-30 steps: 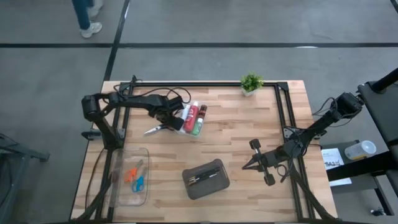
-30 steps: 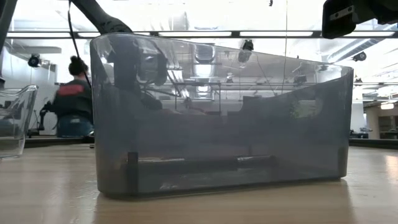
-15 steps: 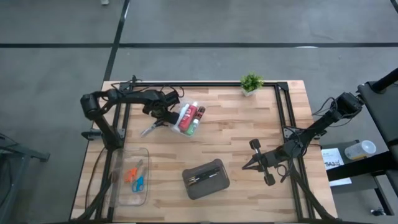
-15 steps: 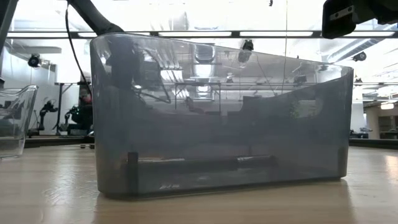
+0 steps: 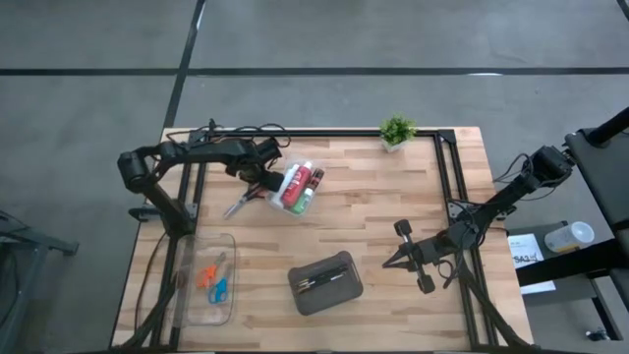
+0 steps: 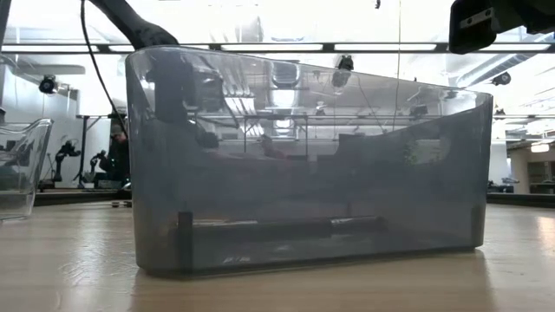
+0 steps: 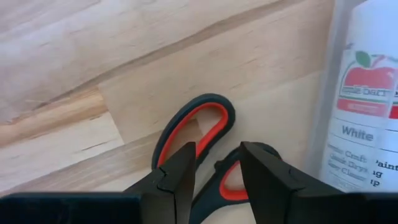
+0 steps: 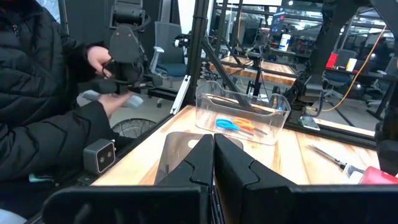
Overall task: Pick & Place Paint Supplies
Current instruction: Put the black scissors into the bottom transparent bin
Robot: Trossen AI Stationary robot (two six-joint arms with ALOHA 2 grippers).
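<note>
While poised over the red-handled scissors, left pincer (image 5: 257, 180): low at the bench's far-left part, fingers (image 7: 177, 177) narrowly parted, one on either side of a handle loop; nothing gripped yet, by the look of the left wrist view.
Red-handled scissors (image 5: 239, 203): flat on the bench (image 5: 393, 226), blades pointing away from the tube box, handles (image 7: 194, 130) black-rimmed with red inside, just beside the clear box wall.
Paint tubes: red (image 5: 303, 180), white (image 5: 291, 185) and green (image 5: 311, 203), lying side by side in a small clear box (image 5: 297, 187) at the far-middle of the bench; white tube (image 7: 367, 99) close against the box wall next to the scissors.
Orange scissors (image 5: 208, 272) and blue scissors (image 5: 219, 288): together inside the long clear tray (image 5: 206, 280) at the near-left corner.
Brushes (image 5: 321, 281): thin sticks inside the dark grey case (image 5: 326, 282), near the middle of the near edge; hard to count, perhaps two.
Right pincer (image 5: 396, 258): waiting above the bench's right side, well apart from the supplies, fingers pressed together with nothing between them.
Potted plant (image 5: 397, 131): upright at the far edge, right of centre.
Person (image 8: 50, 99): dark padded sleeve and hands beyond the bench, holding a dark device.
</note>
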